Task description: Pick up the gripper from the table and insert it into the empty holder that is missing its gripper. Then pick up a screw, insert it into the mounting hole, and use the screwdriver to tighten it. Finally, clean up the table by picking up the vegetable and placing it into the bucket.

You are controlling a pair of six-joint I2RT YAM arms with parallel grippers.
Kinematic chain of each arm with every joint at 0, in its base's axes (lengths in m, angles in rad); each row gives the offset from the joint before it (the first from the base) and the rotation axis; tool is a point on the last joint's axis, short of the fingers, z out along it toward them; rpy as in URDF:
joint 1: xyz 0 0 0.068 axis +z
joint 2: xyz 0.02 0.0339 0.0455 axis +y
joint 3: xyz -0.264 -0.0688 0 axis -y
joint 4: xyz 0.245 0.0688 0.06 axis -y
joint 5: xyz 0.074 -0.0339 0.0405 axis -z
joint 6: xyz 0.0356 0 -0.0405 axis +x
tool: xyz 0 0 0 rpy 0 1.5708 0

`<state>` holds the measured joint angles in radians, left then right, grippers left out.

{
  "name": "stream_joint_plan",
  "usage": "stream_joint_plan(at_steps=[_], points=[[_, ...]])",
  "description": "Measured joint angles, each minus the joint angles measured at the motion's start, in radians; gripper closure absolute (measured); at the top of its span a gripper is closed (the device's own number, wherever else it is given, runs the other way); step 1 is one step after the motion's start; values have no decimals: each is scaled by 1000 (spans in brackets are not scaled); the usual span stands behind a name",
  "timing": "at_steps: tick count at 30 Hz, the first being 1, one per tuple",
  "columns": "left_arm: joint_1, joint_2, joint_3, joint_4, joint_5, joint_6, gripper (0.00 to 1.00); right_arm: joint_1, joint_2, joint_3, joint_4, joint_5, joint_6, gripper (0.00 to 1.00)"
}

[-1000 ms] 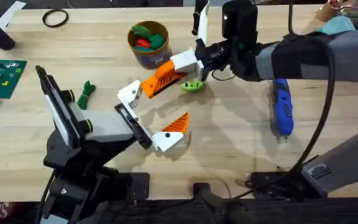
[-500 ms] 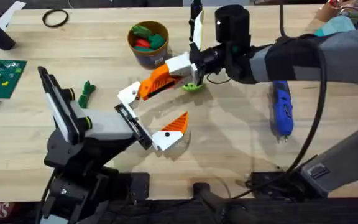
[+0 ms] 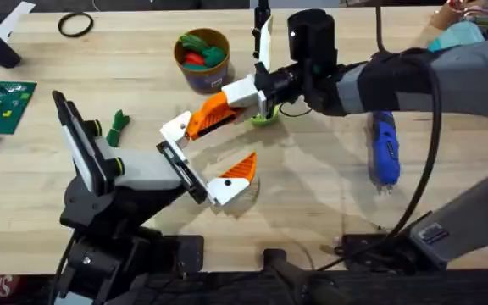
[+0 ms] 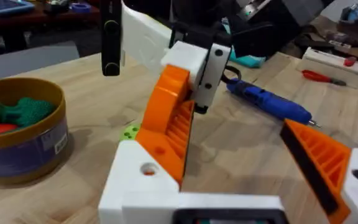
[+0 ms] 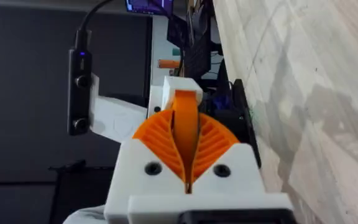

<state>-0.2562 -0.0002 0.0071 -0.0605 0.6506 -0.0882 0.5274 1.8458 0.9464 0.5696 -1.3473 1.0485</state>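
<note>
"Right wrist view: what are the right arm's fingers (image 5: 157,140) doing?"

"They are pressing narrow on the orange gripper piece (image 5: 185,118), pinching it between their ribbed pads."

"And where is that piece sitting?"

"Its white foot is resting at the left arm's holder (image 4: 229,202). It is standing wide apart from the left arm's other finger (image 4: 316,152), so the left fingers are gaping. A round hole (image 4: 148,168) is showing in the foot, and I cannot tell whether a screw is in it."

"So how far along are we judging this?"

"I am reading the insertion as under way or just finishing, since the right fingers are gripping the piece. The screw step is looking undone. I am not making out any screw."

"The screwdriver?"

"The screwdriver (image 3: 385,148) is lying flat on the worktop (image 3: 329,195), well apart from both pairs of fingers, partly under the right arm's forearm. Nothing is touching it."

"And the clean-up?"

"The bucket (image 3: 200,74) is standing near the right fingers, already holding green and red pieces. A green vegetable (image 3: 119,124) is lying on the worktop near the left arm, apart from its fingers. That is looking like the last job left."
</note>
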Motion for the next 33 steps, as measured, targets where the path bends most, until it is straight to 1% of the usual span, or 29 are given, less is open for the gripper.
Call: stream_joint_plan(at_steps=[7, 17, 24, 28, 33], points=[[2, 0, 0, 0, -7, -7, 14, 6, 0, 2, -8, 14, -32, 987], [14, 0, 0, 0, -53, -14, 14, 32, 0, 11, -4, 57, -39, 987], [14, 0, 0, 0, -64, -15, 14, 35, 0, 12, -4, 60, -40, 987], [14, 0, 0, -1, -56, -13, 14, 32, 0, 12, -6, 38, -70, 987], [14, 0, 2, -3, -22, -2, 14, 19, 8, 12, -16, -26, -105, 987]])
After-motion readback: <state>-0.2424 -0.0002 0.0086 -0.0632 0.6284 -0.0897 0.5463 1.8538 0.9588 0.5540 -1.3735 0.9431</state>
